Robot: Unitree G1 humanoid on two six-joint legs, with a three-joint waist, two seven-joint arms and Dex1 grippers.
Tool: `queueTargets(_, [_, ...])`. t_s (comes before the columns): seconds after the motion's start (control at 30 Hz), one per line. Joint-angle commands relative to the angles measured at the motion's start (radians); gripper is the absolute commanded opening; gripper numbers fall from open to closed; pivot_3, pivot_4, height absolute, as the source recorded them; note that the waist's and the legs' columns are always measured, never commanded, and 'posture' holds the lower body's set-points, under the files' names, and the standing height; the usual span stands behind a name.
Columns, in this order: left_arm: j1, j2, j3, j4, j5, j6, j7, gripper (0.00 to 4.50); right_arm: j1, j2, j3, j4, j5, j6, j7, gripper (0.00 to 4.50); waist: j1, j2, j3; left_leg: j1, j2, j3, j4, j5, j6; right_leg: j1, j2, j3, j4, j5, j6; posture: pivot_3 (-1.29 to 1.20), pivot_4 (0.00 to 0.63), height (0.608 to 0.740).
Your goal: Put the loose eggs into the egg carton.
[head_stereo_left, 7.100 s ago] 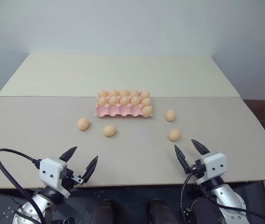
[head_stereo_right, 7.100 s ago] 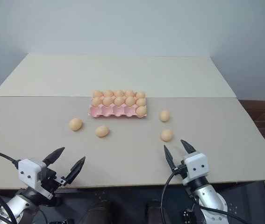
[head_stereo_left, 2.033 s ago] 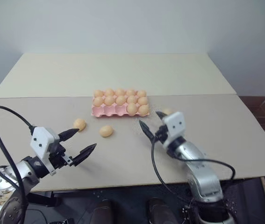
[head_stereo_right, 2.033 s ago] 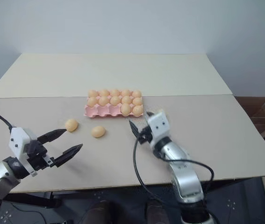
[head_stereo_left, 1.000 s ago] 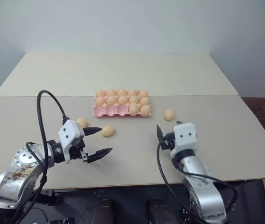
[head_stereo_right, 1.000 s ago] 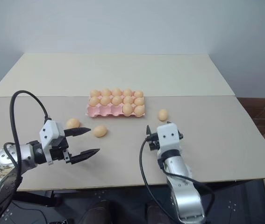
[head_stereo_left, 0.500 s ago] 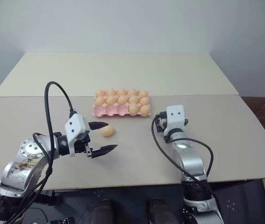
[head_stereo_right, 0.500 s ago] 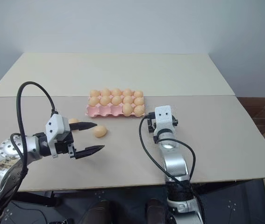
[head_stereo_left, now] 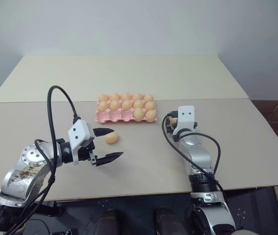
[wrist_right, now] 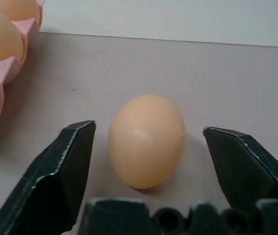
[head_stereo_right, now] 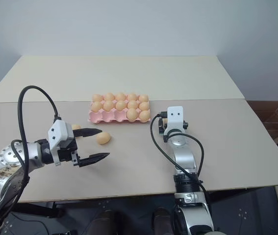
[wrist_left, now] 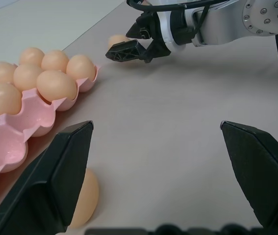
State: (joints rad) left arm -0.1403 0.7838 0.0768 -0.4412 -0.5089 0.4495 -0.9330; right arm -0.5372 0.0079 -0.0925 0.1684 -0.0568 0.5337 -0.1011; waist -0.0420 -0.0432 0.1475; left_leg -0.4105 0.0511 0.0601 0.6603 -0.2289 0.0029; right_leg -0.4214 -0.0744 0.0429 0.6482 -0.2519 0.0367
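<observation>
Right hand (wrist_right: 146, 166) reaches low over the table (head_stereo_left: 143, 166), just off the right end of the egg carton (head_stereo_left: 127, 107), and its two black fingers stand apart with one loose egg (wrist_right: 146, 140) between them. From the right wrist view neither finger touches the shell; there is a gap on each side. That egg sits on the table directly ahead of the hand, centred in the opening, with its long axis running roughly along the fingers rather than across them. So the fingers would meet its narrower sides, which I judge a fair line for a grip, provided they close gently enough not to squirt the smooth shell forward.

The carton lies just to the left of this egg, its near row showing open pink cups at the left part, so the carry from here is short and leftward.

The left hand (head_stereo_left: 105, 144) hovers wide open over the table near the left side, fingers well spread and holding nothing. A second loose egg (head_stereo_left: 112, 138) lies just beyond its upper finger (head_stereo_left: 103, 131), nearer this hand than the right one, and another egg peeps out behind the left hand in the right eye view.
</observation>
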Motion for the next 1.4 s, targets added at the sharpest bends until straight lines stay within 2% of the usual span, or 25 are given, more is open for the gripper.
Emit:
queueTargets(0.03, [0.006,0.011,0.029,-0.03,0.004,-0.02,0.001,4.5,-0.022,-0.007,-0.011,-0.017,0.013,-0.023,-0.009,2.74,-0.001,0.0,0.0,0.0,0.0,0.0,0.0,0.0,0.0,0.0,0.0,0.0,0.0,0.0,0.0,0.0,0.15,0.74])
queueTargets(0.17, [0.026,0.01,0.053,-0.031,-0.001,-0.013,0.015,4.5,-0.01,-0.011,0.0,-0.043,0.016,-0.021,0.004,1.65,-0.001,0.0,0.0,0.0,0.0,0.0,0.0,0.0,0.0,0.0,0.0,0.0,0.0,0.0,0.0,0.0,0.15,0.74])
queueTargets(0.23, [0.045,0.01,0.073,-0.036,-0.003,-0.009,0.026,4.5,0.004,-0.018,0.012,-0.072,0.013,-0.019,0.016,1.46,-0.002,0.0,0.0,0.0,0.0,0.0,0.0,0.0,0.0,0.0,0.0,0.0,0.0,0.0,0.0,0.0,0.15,0.74])
queueTargets(0.47, [0.268,0.063,0.29,-0.108,-0.011,0.048,0.055,4.5,0.142,-0.161,0.212,-0.532,0.034,0.081,0.263,1.33,-0.004,0.002,0.001,-0.002,0.001,-0.001,0.0,0.0,0.0,-0.002,0.0,0.0,0.001,0.0,0.0,0.0,0.15,0.74])
queueTargets(0.57, [0.33,0.08,0.338,-0.121,0.012,0.061,0.068,4.5,0.14,-0.209,0.33,-0.632,0.036,0.111,0.362,1.33,-0.006,0.002,0.002,0.001,0.001,-0.001,0.0,0.0,0.0,-0.001,0.0,0.0,0.001,0.0,0.0,0.0,0.15,0.74])
queueTargets(0.67, [0.34,0.088,0.348,-0.119,0.01,0.062,0.073,4.5,0.099,-0.198,0.404,-0.595,0.017,0.092,0.384,1.33,-0.002,0.002,0.002,0.004,0.001,0.0,0.0,0.0,0.0,0.001,0.0,-0.001,0.001,0.0,-0.001,0.0,0.15,0.74])
queueTargets(0.8, [0.318,0.088,0.357,-0.124,-0.016,0.074,0.08,4.5,-0.009,-0.158,0.471,-0.418,-0.014,0.027,0.402,1.33,0.003,0.002,0.002,0.003,0.001,0.001,0.0,0.0,0.0,0.001,-0.001,-0.001,0.0,0.0,-0.001,0.0,0.15,0.74])
queueTargets(1.0, [0.292,0.099,0.36,-0.11,-0.007,0.088,0.088,4.5,-0.139,-0.118,0.485,-0.183,-0.042,-0.073,0.421,1.33,0.0,0.002,0.002,-0.001,0.0,0.0,0.0,0.0,0.0,-0.001,-0.001,-0.001,0.0,0.0,-0.001,0.0,0.15,0.74])
queueTargets(1.4, [0.235,0.1,0.326,-0.111,-0.012,0.101,0.092,4.5,-0.31,-0.048,0.503,0.151,-0.109,-0.207,0.45,1.33,-0.004,0.002,0.002,0.0,0.001,0.0,0.0,0.0,0.0,-0.001,-0.001,-0.001,0.001,0.0,-0.001,0.0,0.15,0.74])
